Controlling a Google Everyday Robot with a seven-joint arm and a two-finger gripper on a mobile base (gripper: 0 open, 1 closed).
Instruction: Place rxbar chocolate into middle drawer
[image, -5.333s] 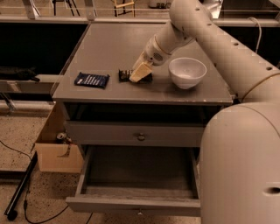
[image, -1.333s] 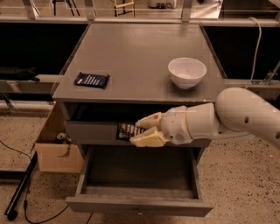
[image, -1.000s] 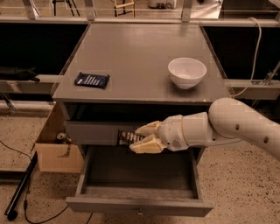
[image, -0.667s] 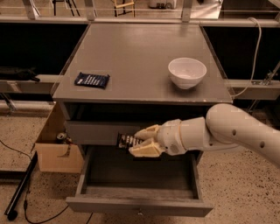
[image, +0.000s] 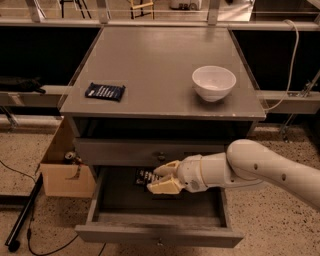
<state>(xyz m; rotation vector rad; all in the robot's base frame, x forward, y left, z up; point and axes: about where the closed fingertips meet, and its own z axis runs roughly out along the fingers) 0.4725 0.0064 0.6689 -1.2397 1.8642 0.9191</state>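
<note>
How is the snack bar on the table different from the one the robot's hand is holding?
The blue bar lies flat on the tabletop, untouched; the rxbar chocolate is pinched in the hand over the open middle drawer. The blue bar's wrapper is blue; the rxbar chocolate's is dark. Both are small flat bars with pale lettering.

You're looking at a lab-like workspace: terrazzo floor (image: 55, 220), a loose cable (image: 295, 60) at 2 o'clock, a cardboard box (image: 65, 175) at 9. Your gripper (image: 154, 180), at 6, clamps the rxbar chocolate (image: 145, 176).
</note>
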